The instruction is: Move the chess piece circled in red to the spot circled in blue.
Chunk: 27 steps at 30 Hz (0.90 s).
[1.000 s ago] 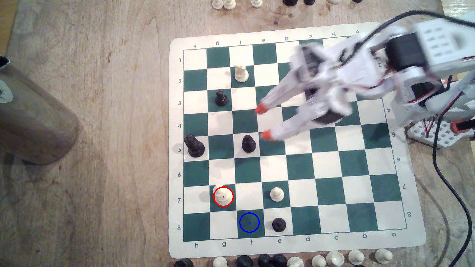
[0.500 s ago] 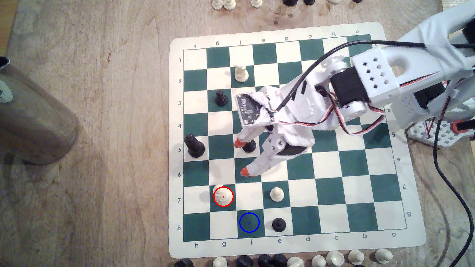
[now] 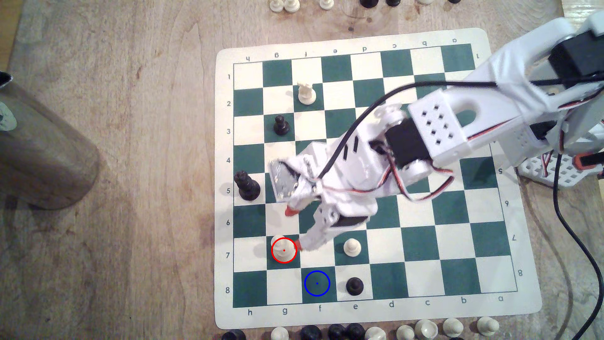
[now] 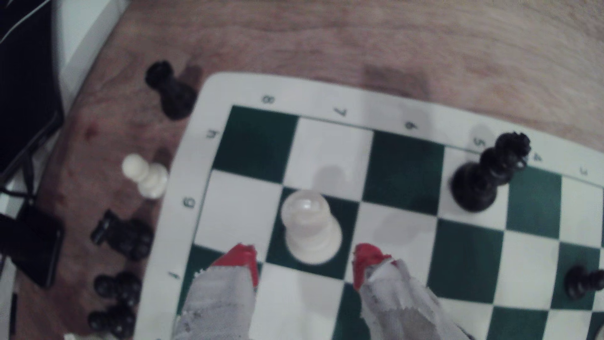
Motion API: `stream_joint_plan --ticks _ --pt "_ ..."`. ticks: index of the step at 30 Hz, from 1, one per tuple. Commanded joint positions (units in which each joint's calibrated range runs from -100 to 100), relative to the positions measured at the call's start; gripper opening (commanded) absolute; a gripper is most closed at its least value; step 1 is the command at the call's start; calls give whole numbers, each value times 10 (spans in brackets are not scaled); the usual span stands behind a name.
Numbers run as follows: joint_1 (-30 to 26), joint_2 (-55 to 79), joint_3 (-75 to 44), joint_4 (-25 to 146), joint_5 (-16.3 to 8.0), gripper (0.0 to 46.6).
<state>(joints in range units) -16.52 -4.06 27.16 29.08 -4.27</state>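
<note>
a hobby tabletop: wooden table [image 3: 130, 163], roll-up chessboard [image 3: 376, 318], spare pieces [image 3: 425, 328].

Wooden table [image 3: 130, 163]: chess mat [image 3: 523, 294], spare pieces [image 3: 425, 328], metal cylinder [image 3: 42, 157].

My arm [image 3: 434, 130] hides several middle board squares in the exterior view. Spare pieces [image 3: 425, 328] along the bottom edge are cut off.

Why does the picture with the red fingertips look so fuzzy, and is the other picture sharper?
The wrist view is soft and smeary all over, so the chess piece looks glowy. The exterior view is crisper on the board, though the hand is slightly blurred.
</note>
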Motion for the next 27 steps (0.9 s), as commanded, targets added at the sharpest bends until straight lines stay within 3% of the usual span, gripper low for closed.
stream_joint_plan --ticks 1,20,27 --pt "-11 11 -81 -11 -2 153" --pt "-14 108 -156 -21 -2 144" --pt "-14 113 -159 -23 -2 108"
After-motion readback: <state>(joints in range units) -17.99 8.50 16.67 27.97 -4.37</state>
